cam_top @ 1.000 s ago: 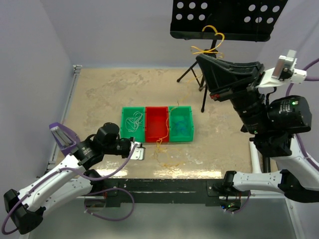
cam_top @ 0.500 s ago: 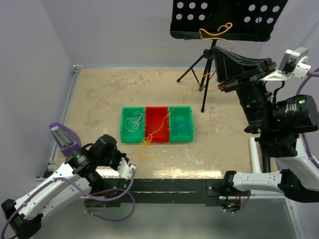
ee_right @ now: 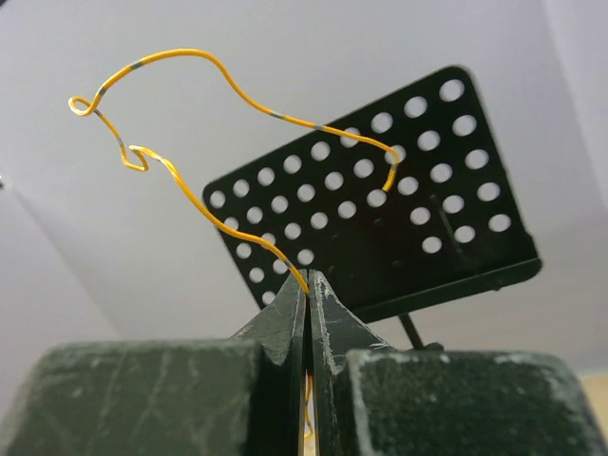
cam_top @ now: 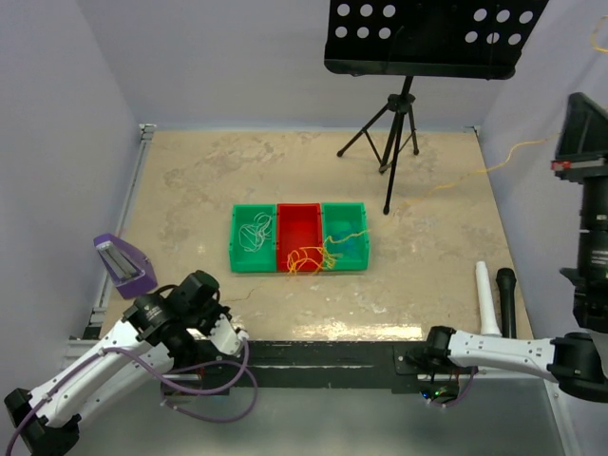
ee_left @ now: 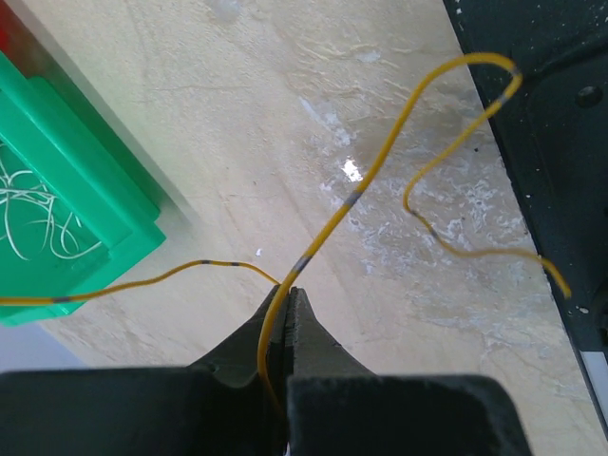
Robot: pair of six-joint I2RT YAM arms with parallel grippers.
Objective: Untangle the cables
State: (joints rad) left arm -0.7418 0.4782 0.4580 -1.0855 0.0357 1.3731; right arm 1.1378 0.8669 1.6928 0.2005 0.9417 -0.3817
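The orange-yellow cable (cam_top: 484,169) runs from high at the right down to a tangle (cam_top: 306,258) lying over the red bin (cam_top: 297,228). My left gripper (ee_left: 285,291) is shut on one stretch of it low over the table, near the front edge (cam_top: 231,332). My right gripper (ee_right: 310,275) is shut on another stretch, held high in the air. In the top view its arm (cam_top: 591,190) is at the right edge and its fingertips are in frame. A whitish cable (cam_top: 252,231) lies in the left green bin (cam_top: 237,249). A pale blue one (cam_top: 347,242) lies in the right green bin (cam_top: 363,256).
A black perforated music stand (cam_top: 427,38) on a tripod (cam_top: 391,133) stands at the back right; it also shows in the right wrist view (ee_right: 380,218). A purple wedge-shaped object (cam_top: 123,264) sits at the left edge. A white rod (cam_top: 486,294) and a black rod (cam_top: 506,294) lie at the right front.
My right gripper has swung right with the cable, to the edge of the top view. My left gripper has pulled back toward the front edge. The tangle has shifted from the table onto the red bin.
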